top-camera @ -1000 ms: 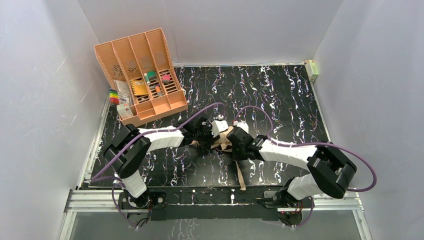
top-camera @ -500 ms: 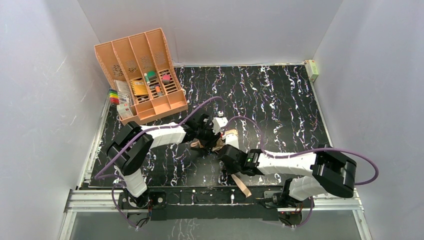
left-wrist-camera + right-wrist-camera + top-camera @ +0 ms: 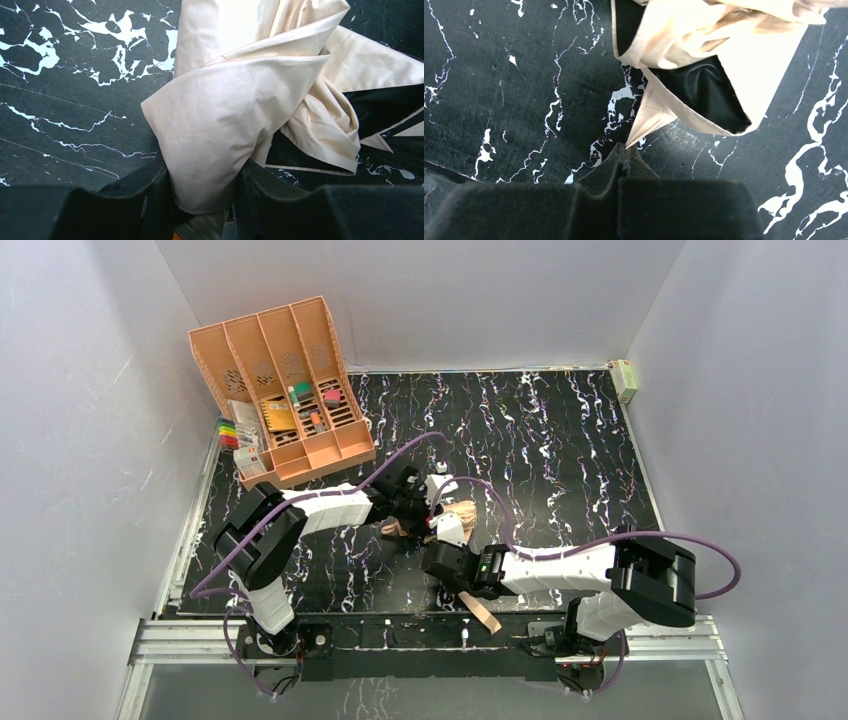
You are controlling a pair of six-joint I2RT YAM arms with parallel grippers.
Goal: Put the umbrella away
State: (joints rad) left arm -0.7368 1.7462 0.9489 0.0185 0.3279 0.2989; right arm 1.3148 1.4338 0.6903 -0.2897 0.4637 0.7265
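Observation:
The umbrella (image 3: 458,517) lies crumpled at the table's middle, pale peach-beige fabric with a dark inner side. My left gripper (image 3: 428,508) sits at its left end. In the left wrist view the left gripper (image 3: 202,192) is shut on a thick fold of the umbrella fabric (image 3: 225,115). My right gripper (image 3: 441,557) is just in front of the umbrella. In the right wrist view the right gripper (image 3: 624,150) is shut on the pointed tip of a fabric flap (image 3: 646,117) of the umbrella (image 3: 704,45). A tan fabric strip (image 3: 485,612) lies under the right forearm.
The orange-peach slotted organizer (image 3: 285,390) stands at the back left with small items in its slots. Coloured markers (image 3: 228,433) lie at its left side. A small box (image 3: 626,380) sits at the back right corner. Purple cables loop over both arms.
My right arm has swung left and nearer, its gripper going from the umbrella's right side to its front. The tan strip slid toward the front edge. The left arm has barely moved.

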